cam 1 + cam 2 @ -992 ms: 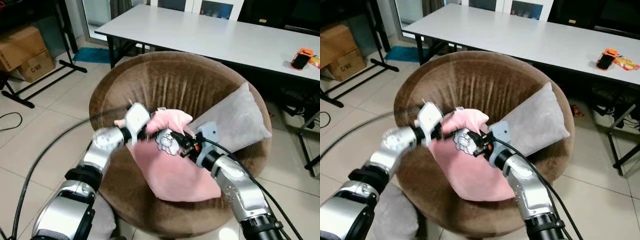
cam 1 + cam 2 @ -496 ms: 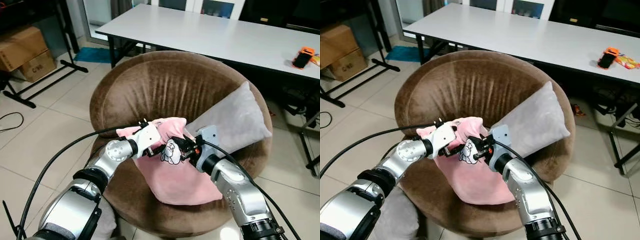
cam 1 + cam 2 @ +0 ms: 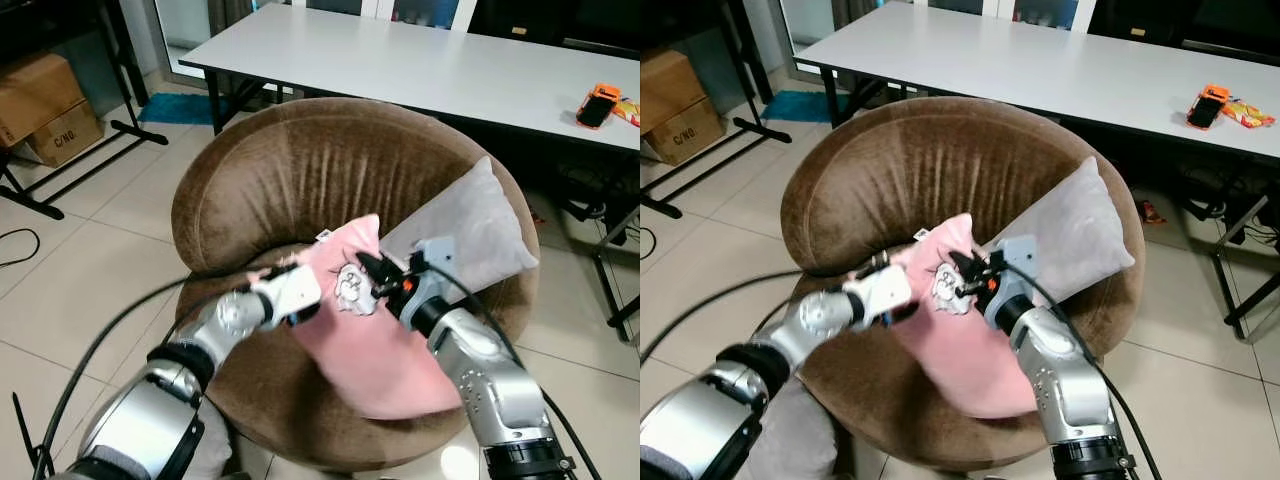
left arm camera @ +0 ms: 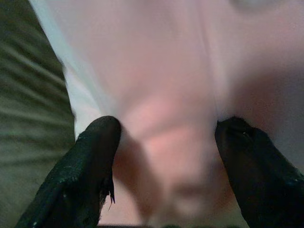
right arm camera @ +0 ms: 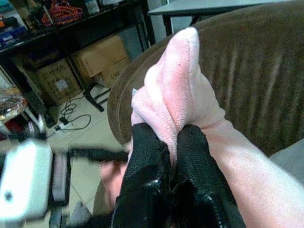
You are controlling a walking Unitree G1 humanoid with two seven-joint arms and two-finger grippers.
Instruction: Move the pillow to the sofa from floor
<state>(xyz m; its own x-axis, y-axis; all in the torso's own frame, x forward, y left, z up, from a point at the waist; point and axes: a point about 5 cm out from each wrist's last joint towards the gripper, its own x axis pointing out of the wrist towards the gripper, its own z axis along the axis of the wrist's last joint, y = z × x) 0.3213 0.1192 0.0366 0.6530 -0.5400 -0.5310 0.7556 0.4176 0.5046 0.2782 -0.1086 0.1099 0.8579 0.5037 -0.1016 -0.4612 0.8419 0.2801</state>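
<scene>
Left eye view: a round brown sofa (image 3: 330, 180) sits before a long white table (image 3: 420, 70), with a grey cushion (image 3: 470, 235) leaning against its right arm. The pink pillow (image 3: 350, 330) lies over the seat, its long axis running from the far corner by the backrest down to the near right edge. Both grippers meet it at its far end. The right gripper (image 5: 166, 156) is pinched tight on that upper corner. The left gripper (image 4: 164, 156) faces the pillow's left edge with its fingers (image 4: 90, 156) spread, the fabric between them. A cartoon print (image 3: 350, 290) shows on the pillow; a cardboard box (image 3: 55, 120) on the far left carries lettering, 'C/NO'.
</scene>
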